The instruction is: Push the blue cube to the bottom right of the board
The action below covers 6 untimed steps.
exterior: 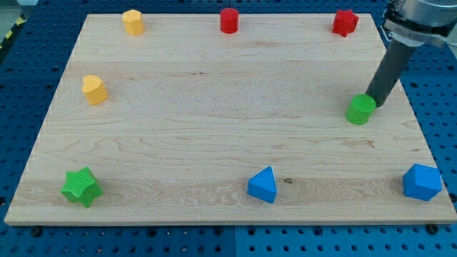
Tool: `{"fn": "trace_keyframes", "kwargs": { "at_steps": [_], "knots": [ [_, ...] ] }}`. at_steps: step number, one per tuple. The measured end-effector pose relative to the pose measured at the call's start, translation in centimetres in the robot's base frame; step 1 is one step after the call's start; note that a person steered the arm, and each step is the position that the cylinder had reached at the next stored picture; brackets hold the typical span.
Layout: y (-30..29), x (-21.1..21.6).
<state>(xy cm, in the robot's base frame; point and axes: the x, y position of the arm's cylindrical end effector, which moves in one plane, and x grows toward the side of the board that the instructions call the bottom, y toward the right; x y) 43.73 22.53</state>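
Observation:
The blue cube (422, 182) sits at the bottom right corner of the wooden board (214, 121), close to the board's right edge. A second blue block, wedge-shaped (263, 185), lies near the bottom edge, right of centre. My tip (373, 106) is at the right side of the board, touching or just beside the upper right of a green cylinder (360, 110). The tip is well above the blue cube, about a third of the board's height away. The dark rod slants up to the arm at the view's top right.
A green star (81, 187) lies at the bottom left. Two yellow blocks stand at the top left (133, 21) and left side (93, 89). A red cylinder (228, 20) stands at top centre, and a red star-like block (345, 23) at the top right.

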Motion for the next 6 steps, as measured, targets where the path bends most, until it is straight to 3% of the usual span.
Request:
{"fn": "trace_keyframes", "kwargs": {
  "at_steps": [2, 4, 6],
  "knots": [
    [-4.6, 4.2],
    [4.1, 9.0],
    [5.5, 15.9]
  ]
}}
